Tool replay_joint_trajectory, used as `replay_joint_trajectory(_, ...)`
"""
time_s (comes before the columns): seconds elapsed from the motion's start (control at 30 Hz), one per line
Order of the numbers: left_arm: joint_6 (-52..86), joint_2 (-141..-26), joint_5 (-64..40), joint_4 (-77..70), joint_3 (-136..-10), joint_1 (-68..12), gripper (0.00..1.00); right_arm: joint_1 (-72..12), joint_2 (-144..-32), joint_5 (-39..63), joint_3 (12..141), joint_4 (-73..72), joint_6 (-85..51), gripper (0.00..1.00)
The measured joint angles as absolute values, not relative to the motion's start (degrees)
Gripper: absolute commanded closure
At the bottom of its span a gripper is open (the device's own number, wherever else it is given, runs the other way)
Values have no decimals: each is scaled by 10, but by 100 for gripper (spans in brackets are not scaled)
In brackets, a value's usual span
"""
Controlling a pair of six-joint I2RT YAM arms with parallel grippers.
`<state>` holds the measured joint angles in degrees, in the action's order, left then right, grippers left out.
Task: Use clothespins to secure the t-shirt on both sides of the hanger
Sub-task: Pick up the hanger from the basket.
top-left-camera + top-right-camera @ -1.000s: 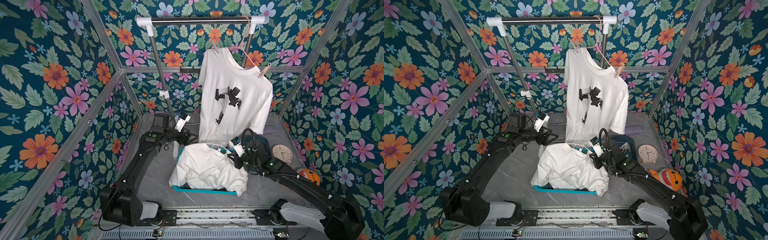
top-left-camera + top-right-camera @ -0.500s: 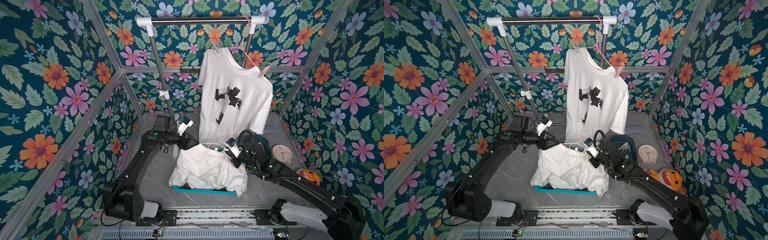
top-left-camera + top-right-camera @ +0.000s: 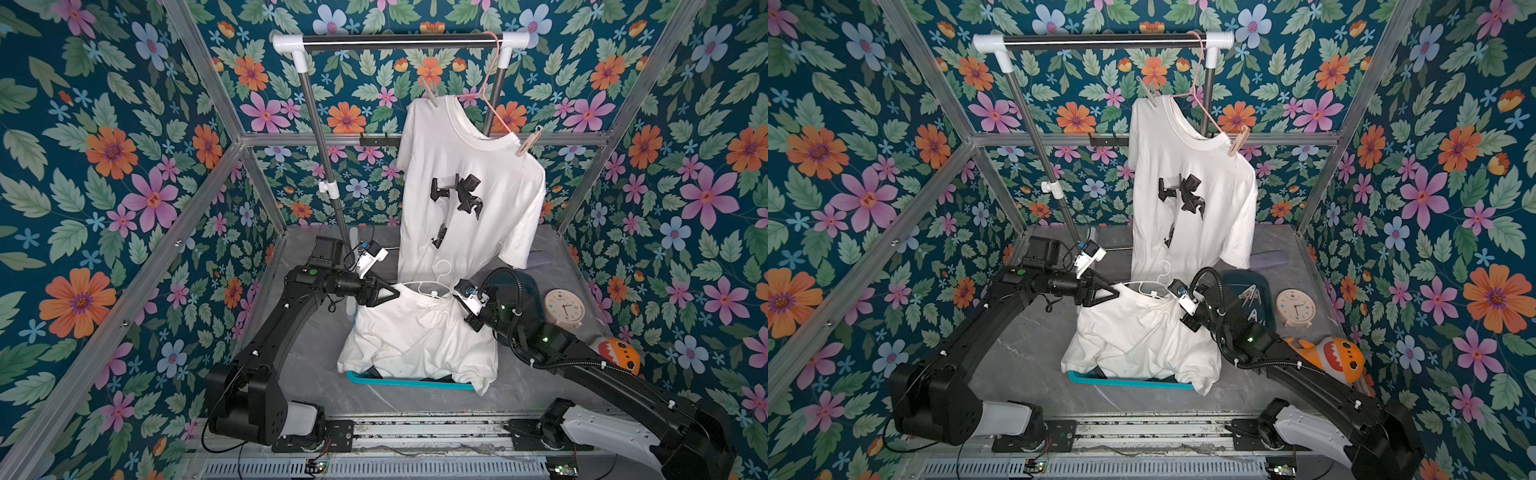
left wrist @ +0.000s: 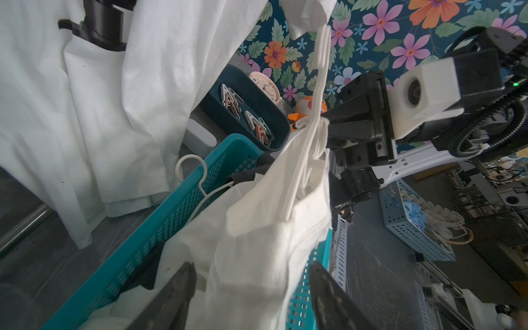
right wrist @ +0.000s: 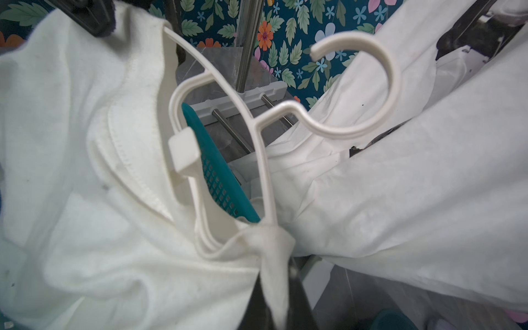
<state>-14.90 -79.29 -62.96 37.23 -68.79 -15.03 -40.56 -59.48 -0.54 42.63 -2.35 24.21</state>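
Both top views, worktop scene.

- T-shirt: white, draped over the teal basket, collar threaded on a white hanger whose hook stands up at the basket's 12 o'clock edge.
- Right gripper: at 3 o'clock of the collar, jaws pinched together on a bunched fold of the t-shirt at the hanger's end.
- Left gripper: at 9 o'clock of the collar, jaws apart, astride the other shoulder's fabric. Cannot tell whether the pads touch the cloth.
- Clothespins: loose in the dark blue tray, at 3 o'clock of the basket, just beside the clock. Neither gripper touches them.
- Hung shirt: at 12 o'clock, on a pink hanger from the rail. Upper clothespin is on one shoulder, lower clothespin on the other.
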Motion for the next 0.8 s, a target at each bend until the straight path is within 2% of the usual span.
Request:
replay_joint_trajectory(0.4, -150, -777, -646, 371, -673, -155, 58, -406, -601, -10, 424, -71, 295, 100)
replay_joint_trajectory(0.43, -148, -774, -646, 369, -669, -155, 54, -406, -603, -12, 424, -74, 300, 100)
replay_joint_trajectory(0.47, -148, -772, -648, 367, -666, -155, 41, -406, -603, -15, 423, -78, 302, 100)
replay_joint_trajectory(0.5, -146, -770, -649, 364, -663, -155, 37, -406, -603, -16, 422, -81, 303, 100)
replay_joint_trajectory(0.6, -134, -761, -649, 360, -650, -156, 33, -406, -601, -21, 419, -95, 306, 100)
replay_joint_trajectory(0.73, -131, -750, -646, 355, -645, -156, 34, -406, -591, -23, 416, -102, 312, 100)
replay_joint_trajectory(0.8, -124, -750, -644, 354, -646, -155, 43, -406, -586, -23, 415, -104, 313, 100)
